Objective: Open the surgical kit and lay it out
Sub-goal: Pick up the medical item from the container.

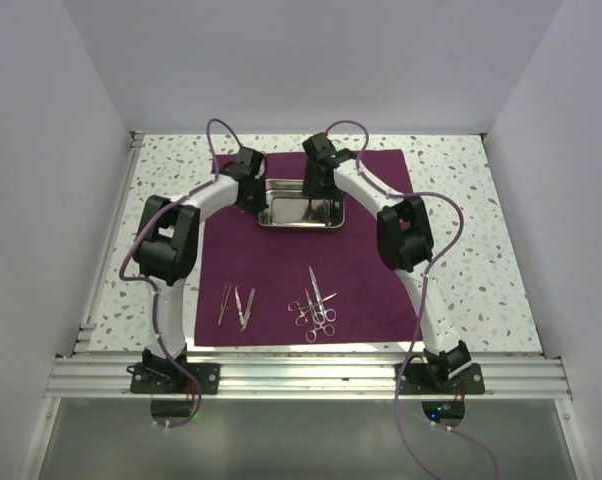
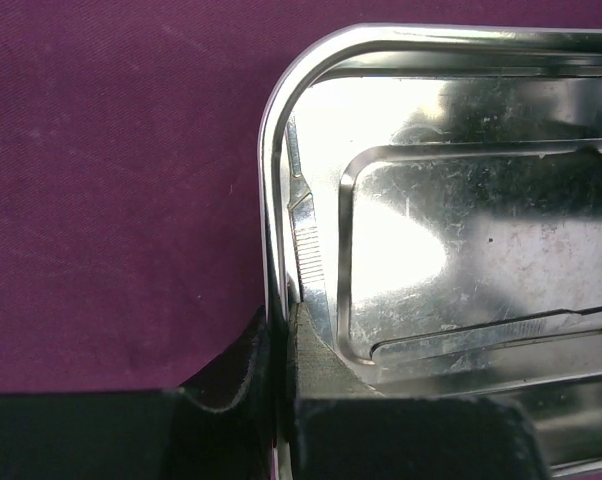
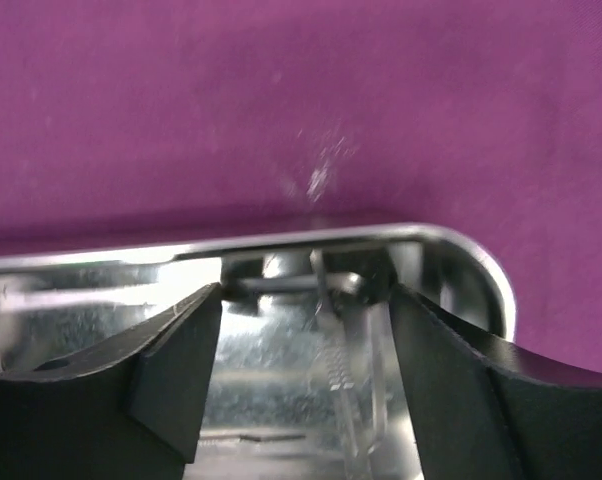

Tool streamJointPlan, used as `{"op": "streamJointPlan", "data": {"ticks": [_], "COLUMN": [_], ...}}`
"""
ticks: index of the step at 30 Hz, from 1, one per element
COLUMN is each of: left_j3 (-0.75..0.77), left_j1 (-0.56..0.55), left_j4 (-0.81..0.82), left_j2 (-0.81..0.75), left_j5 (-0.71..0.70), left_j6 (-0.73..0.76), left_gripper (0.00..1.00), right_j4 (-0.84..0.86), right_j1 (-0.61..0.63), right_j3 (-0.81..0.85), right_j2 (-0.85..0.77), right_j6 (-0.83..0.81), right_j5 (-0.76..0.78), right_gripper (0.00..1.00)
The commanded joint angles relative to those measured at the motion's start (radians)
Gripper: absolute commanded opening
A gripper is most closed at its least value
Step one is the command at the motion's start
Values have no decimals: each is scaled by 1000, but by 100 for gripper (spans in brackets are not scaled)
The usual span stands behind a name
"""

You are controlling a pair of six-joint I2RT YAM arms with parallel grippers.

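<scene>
Left wrist view: pinching the left rim of the tray [image 2: 268, 150] in the tightly closed left gripper [image 2: 281, 335], cloth [image 2: 111, 200] lying beneath the tray, then hovering the wide-spread right gripper [image 3: 306, 300] around a thin instrument [image 3: 333, 365] inside the tray's far-right corner, risking nudging it aside or scraping steel if closing off-centre.

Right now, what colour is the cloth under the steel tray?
Plain dark purple. The cloth shows best in the top external view, spread under the tray.

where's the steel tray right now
Top view: the steel tray sits far centre on the purple cloth, beyond the scissors and tweezers.
</scene>
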Motion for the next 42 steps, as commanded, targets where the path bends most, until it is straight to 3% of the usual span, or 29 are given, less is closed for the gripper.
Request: {"op": "streamJointPlan", "data": {"ticks": [1, 7, 13, 20, 25, 33, 42], "left_j3": [-23, 9, 54, 63, 69, 115, 166], "left_j1": [-7, -7, -8, -7, -7, -7, -7], "left_j4": [-185, -205, -223, -226, -229, -240, -255], "left_j2": [15, 18, 30, 44, 50, 88, 108], "left_j5": [-23, -23, -24, -21, -18, -4, -12], "left_j6": [60, 66, 71, 71, 69, 48, 41], "left_gripper": [0, 0, 0, 0, 0, 0, 0], "right_j4": [48, 39, -73, -94, -16, 102, 105], "right_j1": [-37, -52, -49, -46, -46, -47, -52], "right_j3": [24, 46, 148, 96, 77, 235, 252], "right_j2": [47, 90, 165, 162, 125, 25, -114], "right_j6": [8, -27, -48, -45, -63, -77, -92], "right_j5": [49, 55, 60, 30, -8, -25, -16], "right_gripper": [70, 54, 28, 0, 0, 0, 0]}}
